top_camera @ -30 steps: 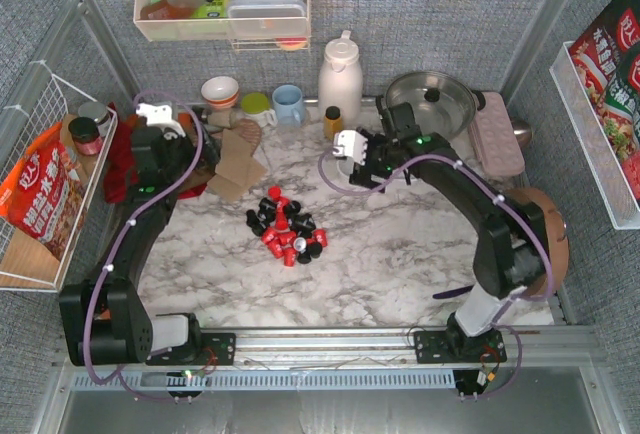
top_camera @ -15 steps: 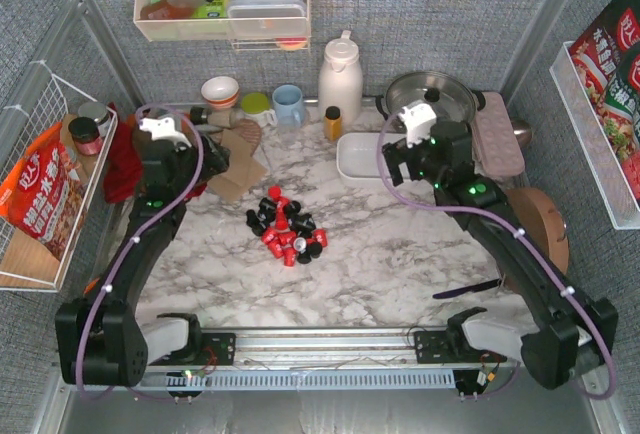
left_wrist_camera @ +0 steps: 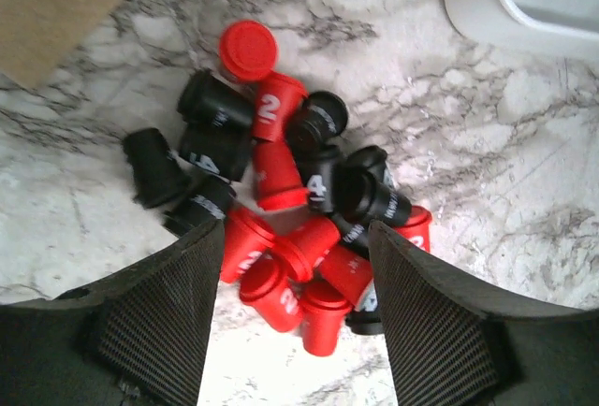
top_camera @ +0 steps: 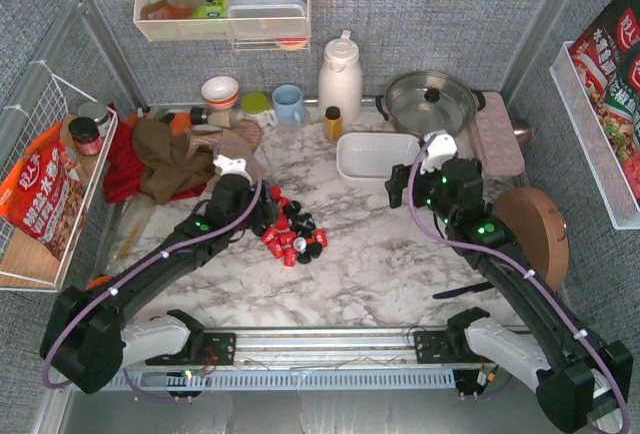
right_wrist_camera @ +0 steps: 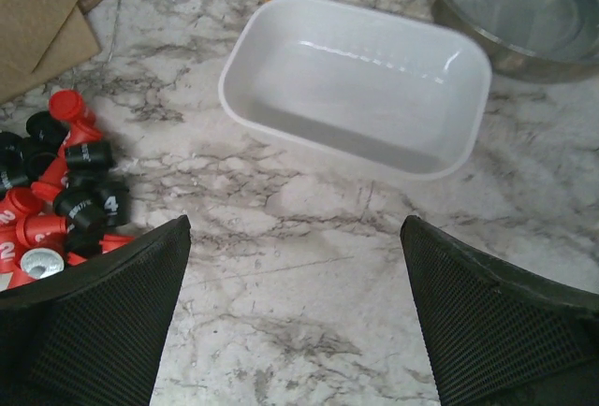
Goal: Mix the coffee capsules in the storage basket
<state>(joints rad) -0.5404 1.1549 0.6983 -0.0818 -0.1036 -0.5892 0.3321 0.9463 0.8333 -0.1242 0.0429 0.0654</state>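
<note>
Capsules (left_wrist_camera: 290, 228) lie heaped on the surface (right_wrist_camera: 309, 266), not in the storage basket (right_wrist_camera: 356, 79), which sits empty ahead of my spread, empty right jaws. My left jaws hang above the heap, spread wide. Closing on several tapered pods at once could squirt some out and scatter them.

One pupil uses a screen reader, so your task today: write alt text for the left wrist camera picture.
A heap of red and black coffee capsules lies on a marble table, the near ones below the dark fingers of the open left gripper. The corner of a white storage basket shows top right, brown cardboard top left.
</note>
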